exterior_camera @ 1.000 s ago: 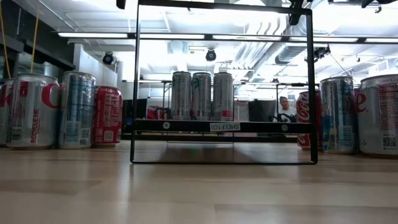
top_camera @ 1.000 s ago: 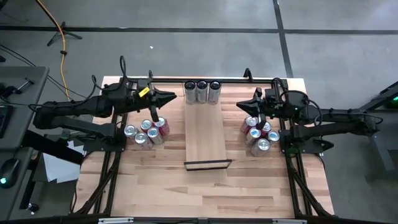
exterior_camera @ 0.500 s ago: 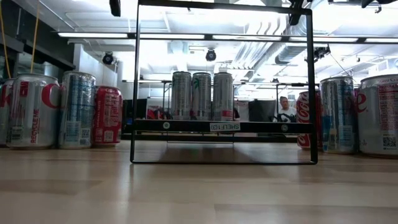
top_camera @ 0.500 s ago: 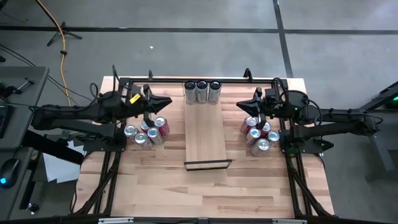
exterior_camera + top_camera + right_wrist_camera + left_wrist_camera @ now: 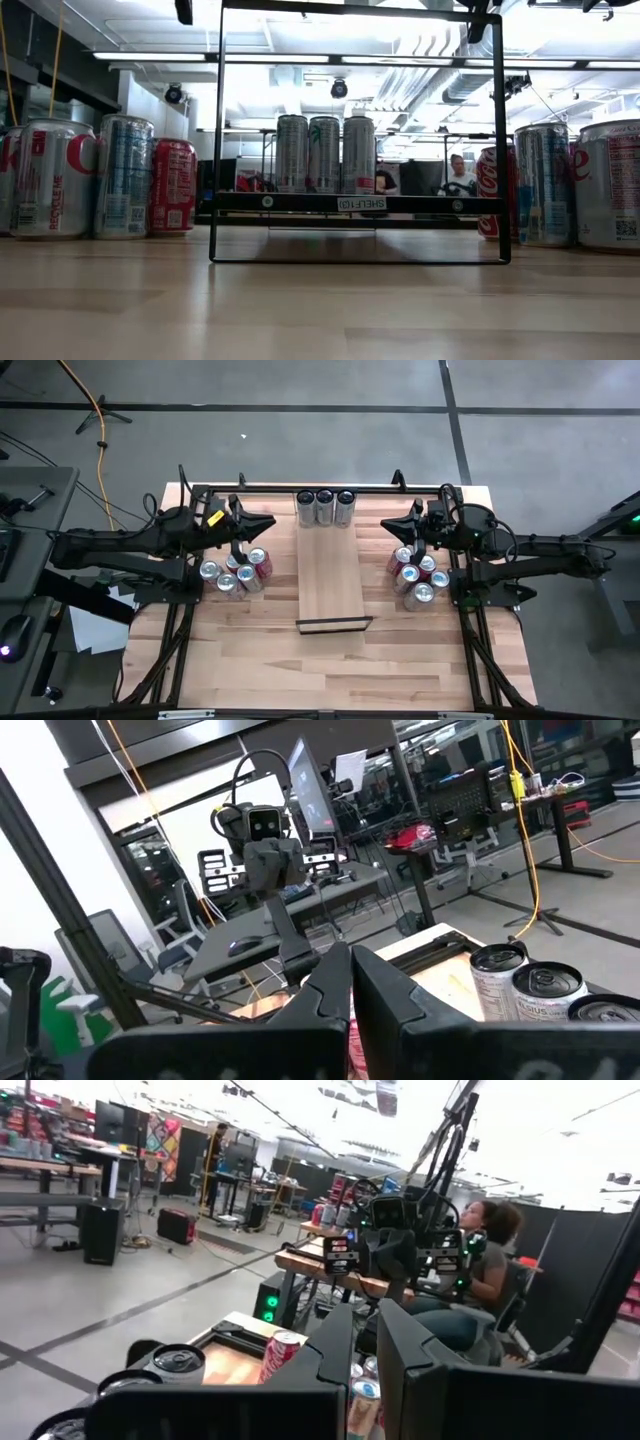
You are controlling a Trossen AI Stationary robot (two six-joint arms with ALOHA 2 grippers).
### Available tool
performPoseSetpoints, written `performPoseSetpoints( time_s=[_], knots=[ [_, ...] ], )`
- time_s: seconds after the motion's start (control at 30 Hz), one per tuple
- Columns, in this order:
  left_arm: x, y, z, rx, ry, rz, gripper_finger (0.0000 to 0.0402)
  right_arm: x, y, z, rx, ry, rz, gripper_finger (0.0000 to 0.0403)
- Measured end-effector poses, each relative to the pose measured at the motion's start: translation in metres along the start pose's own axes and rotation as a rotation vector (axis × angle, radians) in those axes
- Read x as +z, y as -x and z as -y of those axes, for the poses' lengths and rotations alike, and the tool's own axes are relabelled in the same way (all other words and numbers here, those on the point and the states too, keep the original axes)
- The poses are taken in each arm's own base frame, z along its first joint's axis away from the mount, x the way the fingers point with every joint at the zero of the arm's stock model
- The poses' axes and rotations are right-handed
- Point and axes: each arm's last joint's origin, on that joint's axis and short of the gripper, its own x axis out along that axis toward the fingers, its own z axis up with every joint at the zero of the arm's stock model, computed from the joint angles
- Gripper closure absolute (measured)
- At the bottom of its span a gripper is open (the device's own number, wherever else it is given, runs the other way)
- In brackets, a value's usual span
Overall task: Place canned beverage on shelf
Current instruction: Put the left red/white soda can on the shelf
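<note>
- Canned beverage stock sits in three groups on the surface (image 5: 330, 660): a left cluster of cans (image 5: 233, 572), three tall silver cans (image 5: 324, 507) at the far end of the shelf (image 5: 331, 585), and a right cluster of cans (image 5: 415, 575); no can is held.
- The left gripper (image 5: 268, 520) has drawn back towards its own side over the last second and now hovers above the far edge of the left cluster, fingers pressed together on nothing; by that, its next pick looks not yet begun.
- The shelf board lies bare along its middle and near end, down to its black lip (image 5: 334, 624); room remains for more cans.
- The right gripper (image 5: 388, 527), fingers likewise pressed together and empty, has barely stirred above the right cluster.
- The high view alone gives the layout and both arms; the low view shows the three silver cans (image 5: 324, 153) upright and in a row behind the shelf's label bar (image 5: 355, 203), with people (image 5: 459, 176) in the room behind; the left wrist view catches a seated person (image 5: 480, 1270) beyond the other arm.
</note>
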Motion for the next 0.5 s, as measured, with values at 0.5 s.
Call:
performPoseSetpoints(
  time_s=[0.5],
  knots=[
    [-0.0029,0.0002,-0.0037,0.107,-0.026,-0.016,0.0305,-0.0001,0.0000,-0.0004,0.012,-0.005,-0.005,0.0402]
  ],
)
